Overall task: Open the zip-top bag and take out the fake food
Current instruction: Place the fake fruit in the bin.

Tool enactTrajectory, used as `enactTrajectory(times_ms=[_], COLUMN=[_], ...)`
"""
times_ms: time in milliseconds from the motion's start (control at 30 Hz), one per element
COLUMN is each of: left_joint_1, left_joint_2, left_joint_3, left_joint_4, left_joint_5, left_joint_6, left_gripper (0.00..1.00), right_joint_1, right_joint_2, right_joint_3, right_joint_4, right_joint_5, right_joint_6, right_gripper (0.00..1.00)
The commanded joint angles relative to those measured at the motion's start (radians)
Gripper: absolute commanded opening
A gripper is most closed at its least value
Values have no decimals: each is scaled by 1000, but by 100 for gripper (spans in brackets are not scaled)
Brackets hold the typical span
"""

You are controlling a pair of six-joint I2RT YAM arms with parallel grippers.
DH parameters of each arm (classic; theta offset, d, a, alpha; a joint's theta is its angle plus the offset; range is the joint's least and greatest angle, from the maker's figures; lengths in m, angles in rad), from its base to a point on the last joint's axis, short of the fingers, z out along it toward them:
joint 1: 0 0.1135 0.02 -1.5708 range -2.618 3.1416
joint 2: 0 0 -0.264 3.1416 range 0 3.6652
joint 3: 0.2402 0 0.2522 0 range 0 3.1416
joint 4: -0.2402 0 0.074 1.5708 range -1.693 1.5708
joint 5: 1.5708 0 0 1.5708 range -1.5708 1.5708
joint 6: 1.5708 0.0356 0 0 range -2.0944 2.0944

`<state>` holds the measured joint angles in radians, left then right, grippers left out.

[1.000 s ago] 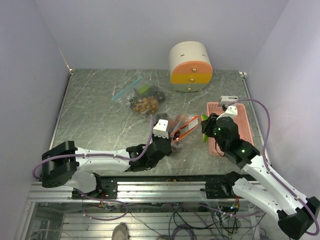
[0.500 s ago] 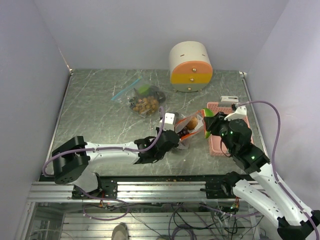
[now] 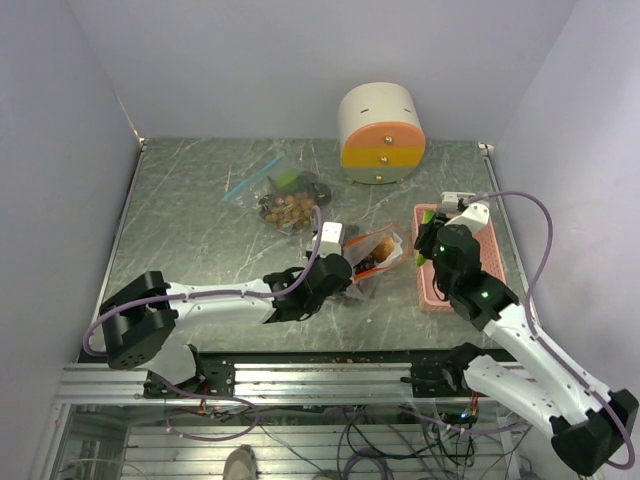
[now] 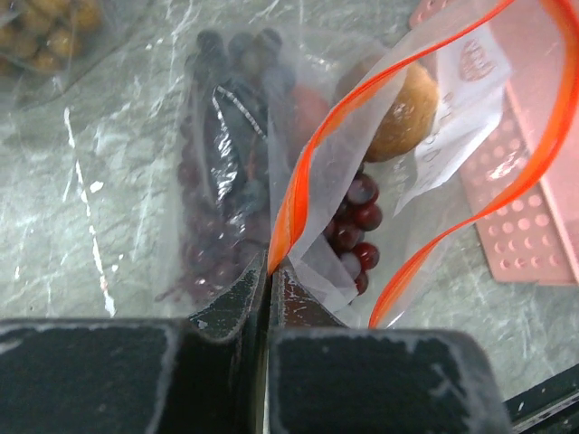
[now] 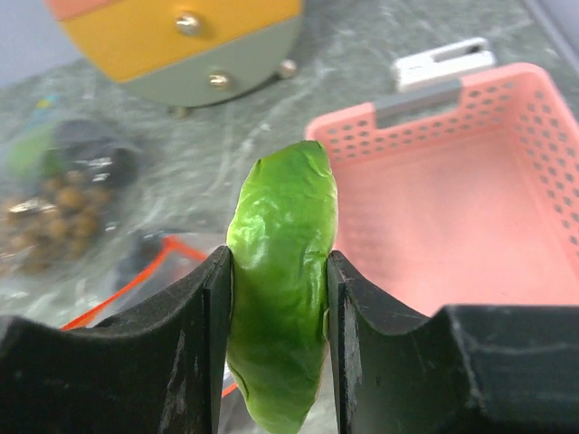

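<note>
Green plastic, glossy and hard-looking, sits pinched at its waist between the fingers of the right gripper [image 5: 279,271]: a leaf-shaped toy piece [image 5: 282,217] held about over the left rim of the pink basket [image 5: 434,217]. Just left of that basket lies the zip-top bag [image 3: 375,255], its orange zip strip [image 4: 303,172] gaping, while the left gripper [image 4: 269,271] is clamped tight on the strip at the mouth. A dark red grape bunch [image 4: 348,226] and a tan round fruit [image 4: 403,113] lie inside.

The toys look light, rigid and smooth, likely to skid off flat pads. The fruit is best taken across its widest part and the grapes around the cluster's middle. The film is limp and slick, so the stiffer zip strip looks like the surest hold.
</note>
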<state>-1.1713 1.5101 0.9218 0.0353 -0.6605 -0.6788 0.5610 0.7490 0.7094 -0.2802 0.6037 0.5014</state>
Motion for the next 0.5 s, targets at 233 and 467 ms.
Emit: enactTrajectory(times_ms=[233, 467], left_joint_1=[2, 1], left_joint_2=[-122, -152], left_joint_3=[-148, -140], left_joint_4=[36, 29], left_joint_5=[33, 45], left_joint_6=[-62, -31], left_gripper=[8, 8], right_joint_1=[-156, -224], right_joint_2=[184, 235], right_joint_3=[-68, -58], right_joint_4=[134, 113], right_joint_5=[224, 194], right_joint_6=[-20, -25], right_gripper=[3, 64])
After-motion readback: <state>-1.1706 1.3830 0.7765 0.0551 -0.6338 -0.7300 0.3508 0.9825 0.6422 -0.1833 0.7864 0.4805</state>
